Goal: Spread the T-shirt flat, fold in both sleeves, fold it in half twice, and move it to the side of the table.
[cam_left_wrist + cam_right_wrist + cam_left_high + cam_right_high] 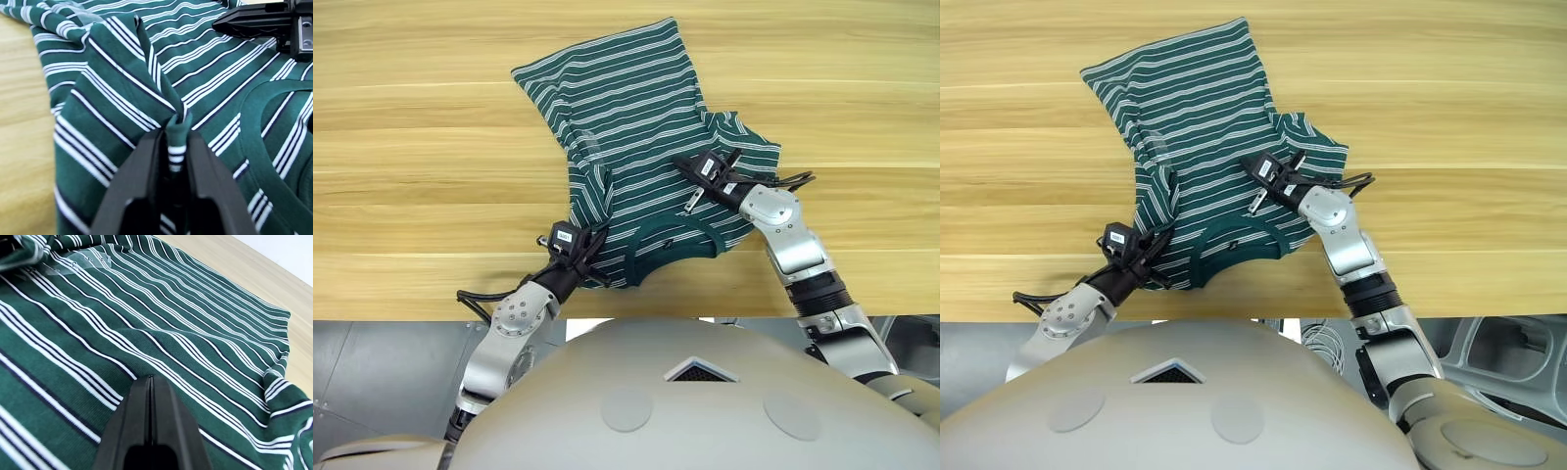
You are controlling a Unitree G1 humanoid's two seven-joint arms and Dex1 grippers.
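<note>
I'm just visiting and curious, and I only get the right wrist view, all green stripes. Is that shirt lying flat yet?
Observer: Mostly. The head view shows the T-shirt spread out and slanted on the wooden table.
Visitor: Is the other arm helping?
Observer: The left arm's fingers are shut on a raised fold of the cloth.
Visitor: Which end is nearest the robot?
Observer: The collar end, by the table's near edge.
</note>
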